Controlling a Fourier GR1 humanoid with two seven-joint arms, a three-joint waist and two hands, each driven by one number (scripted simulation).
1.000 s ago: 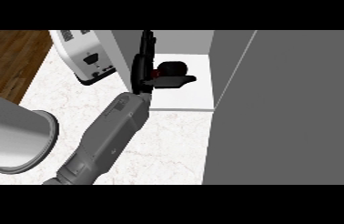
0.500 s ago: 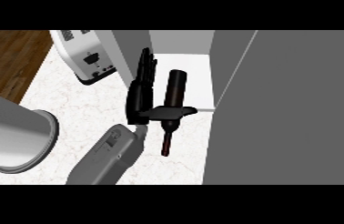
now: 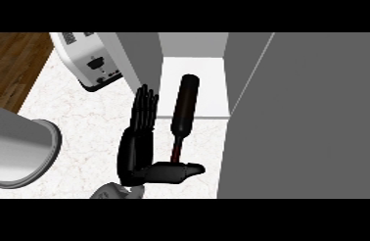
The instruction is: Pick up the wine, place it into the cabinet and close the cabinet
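Wine, a dark slim glass bottle (image 3: 182,115), is seen lying on its side, base on the white cabinet floor (image 3: 206,83), neck out over the marbled white counter (image 3: 80,122). The black hand (image 3: 139,147), taken as the left, is beside it with fingers straight and thumb spread under the neck: released, grasping nothing. The right hand is not seen. A white toaster (image 3: 90,63) stands behind and a grey round pot (image 3: 22,152) at the left edge. Judged next: the bottle should be pushed fully inside before the grey cabinet door (image 3: 303,117) is swung shut, so the neck is not caught.
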